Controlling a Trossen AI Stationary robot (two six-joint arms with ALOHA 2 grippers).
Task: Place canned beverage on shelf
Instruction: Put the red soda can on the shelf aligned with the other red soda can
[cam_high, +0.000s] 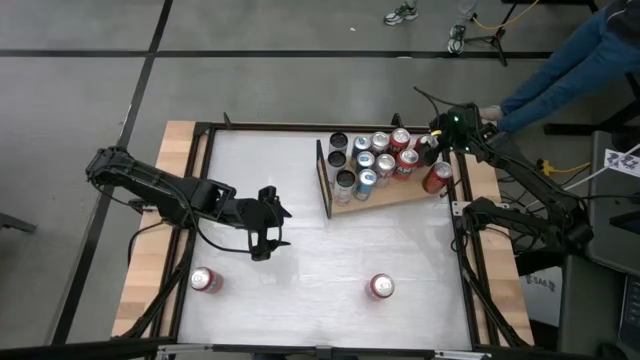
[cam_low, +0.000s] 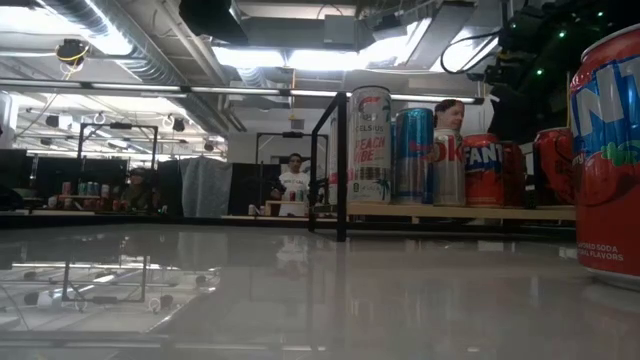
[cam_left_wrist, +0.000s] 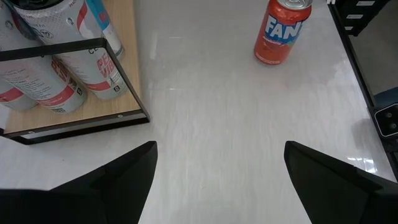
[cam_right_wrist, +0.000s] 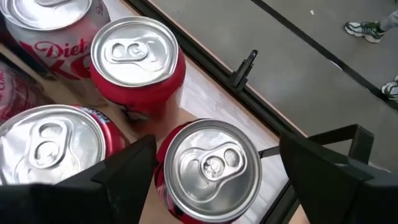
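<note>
The shelf (cam_high: 395, 197), a light wooden board with a black upright frame (cam_high: 323, 178) at its left end, lies at the table's far right and carries several upright cans (cam_high: 372, 160). A red can (cam_right_wrist: 208, 163) stands at the board's right end (cam_high: 437, 177). My right gripper (cam_right_wrist: 211, 180) hovers open over it, one finger on either side of its top; I cannot tell whether a finger touches it. Two more cans stand on the white table, one near left (cam_high: 205, 281), one near middle (cam_high: 381, 287). My left gripper (cam_high: 270, 220) waits open above the table, left of the shelf.
A black rail (cam_right_wrist: 249, 62) and wooden strip run just beyond the shelf along the table's far edge. The Fanta can (cam_left_wrist: 281, 31) stands ahead of my left gripper, and bare white tabletop (cam_high: 300, 260) lies between. A person's legs show at the far right.
</note>
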